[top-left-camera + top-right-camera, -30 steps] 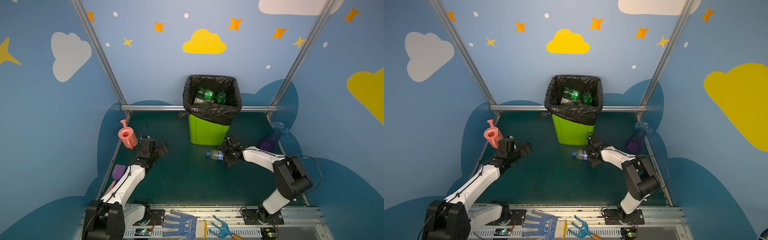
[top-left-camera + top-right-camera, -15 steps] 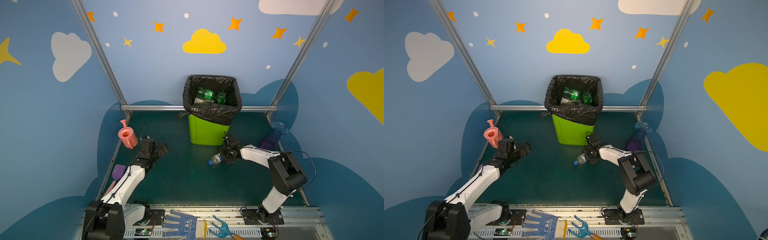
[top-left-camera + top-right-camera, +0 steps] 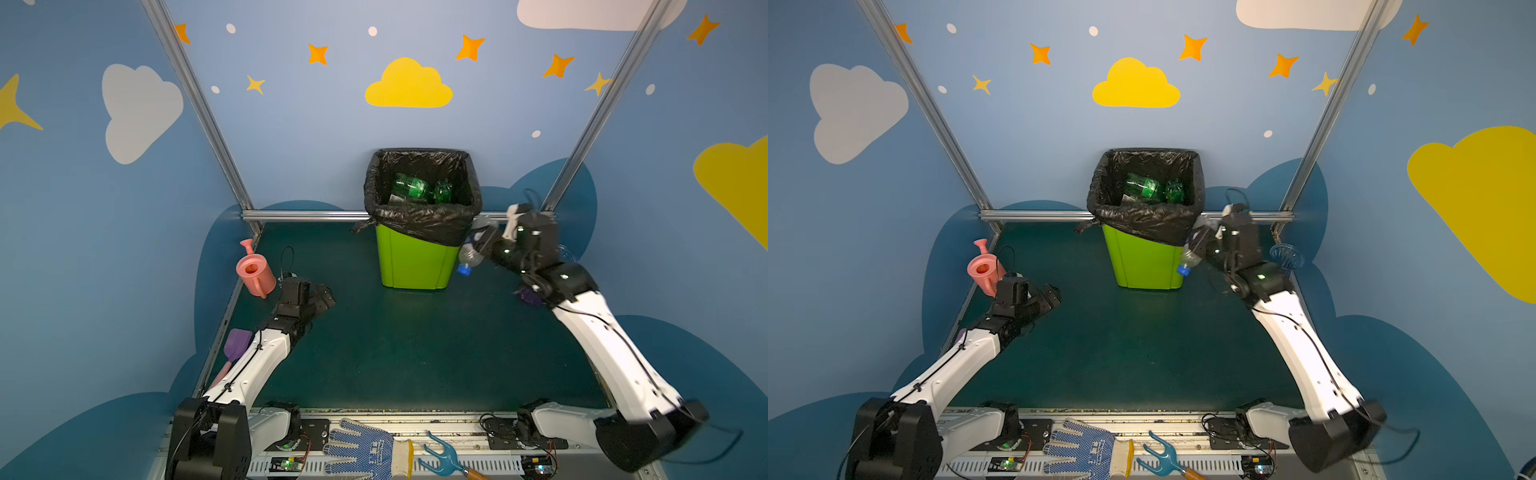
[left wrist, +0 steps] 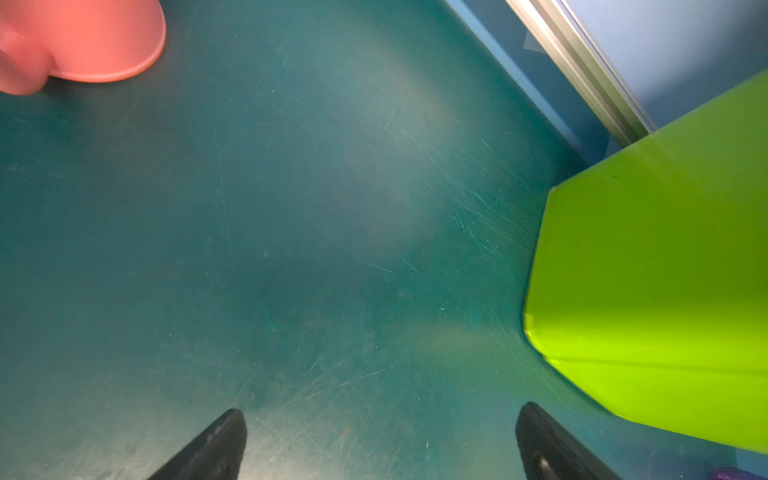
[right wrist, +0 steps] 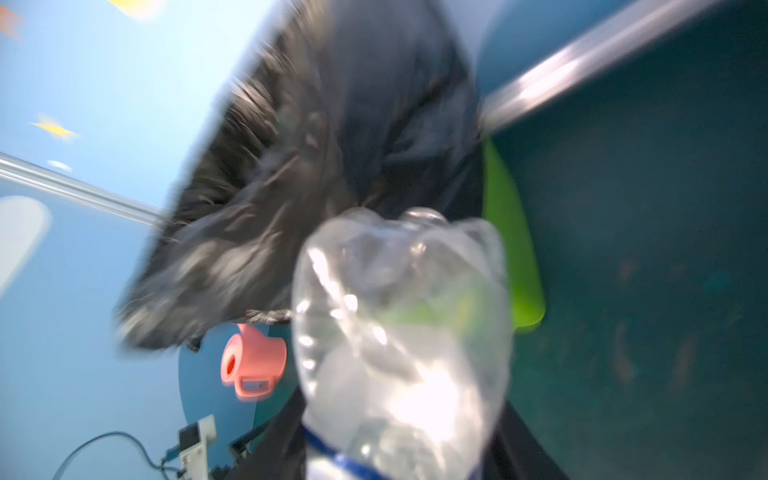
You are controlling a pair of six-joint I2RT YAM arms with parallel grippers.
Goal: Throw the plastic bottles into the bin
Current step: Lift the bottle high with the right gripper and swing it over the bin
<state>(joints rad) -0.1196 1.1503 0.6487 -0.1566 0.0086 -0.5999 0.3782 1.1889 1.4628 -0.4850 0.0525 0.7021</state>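
Note:
The lime-green bin, lined with a black bag, stands at the back middle in both top views, with green plastic bottles inside. My right gripper is raised beside the bin's right side, just below the rim. It is shut on a clear bottle whose blue cap hangs down. That bottle fills the right wrist view between the dark fingers. My left gripper is open and empty, low over the mat left of the bin.
A pink watering can stands at the left wall, behind the left gripper. A blue-purple vase sits behind the right arm. A purple scoop lies under the left arm. A dotted glove and a blue fork tool lie on the front rail.
My right gripper closed on the clear bottle lying on the mat and lifted it up beside the bin's right rim. The left arm stayed where it was.

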